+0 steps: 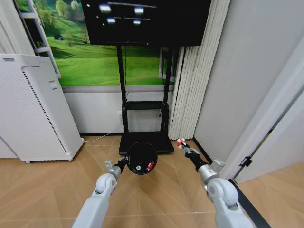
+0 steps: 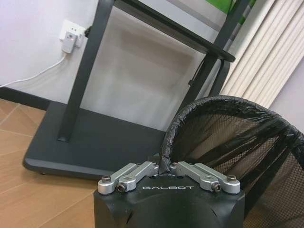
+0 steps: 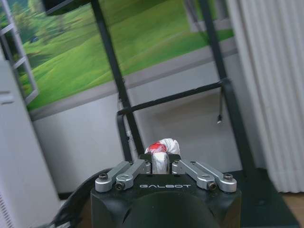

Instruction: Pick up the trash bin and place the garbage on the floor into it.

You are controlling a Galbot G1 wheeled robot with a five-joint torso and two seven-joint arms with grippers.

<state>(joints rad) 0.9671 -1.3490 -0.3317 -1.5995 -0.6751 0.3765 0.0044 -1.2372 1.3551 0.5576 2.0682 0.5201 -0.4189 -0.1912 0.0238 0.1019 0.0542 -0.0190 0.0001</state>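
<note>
Before the TV stand's dark base (image 1: 142, 141), the left gripper (image 1: 124, 163) holds the trash bin (image 1: 142, 158) off the wood floor (image 1: 57, 190), fingers clamped on the left rim; left wrist view shows the rim pinched between the jaws, black mesh wall and liner beyond. Inside the bin: a small bottle with green label (image 1: 138, 167) and a red-and-white scrap (image 1: 150, 166). Right gripper (image 1: 183, 146) out to the bin's right, near the pleated curtain (image 1: 190, 85), closed on a second crumpled red-and-white scrap (image 3: 162, 151), held clear of the bin, not above its mouth. White perforated appliance (image 1: 33, 109) stands well apart on the left.
</note>
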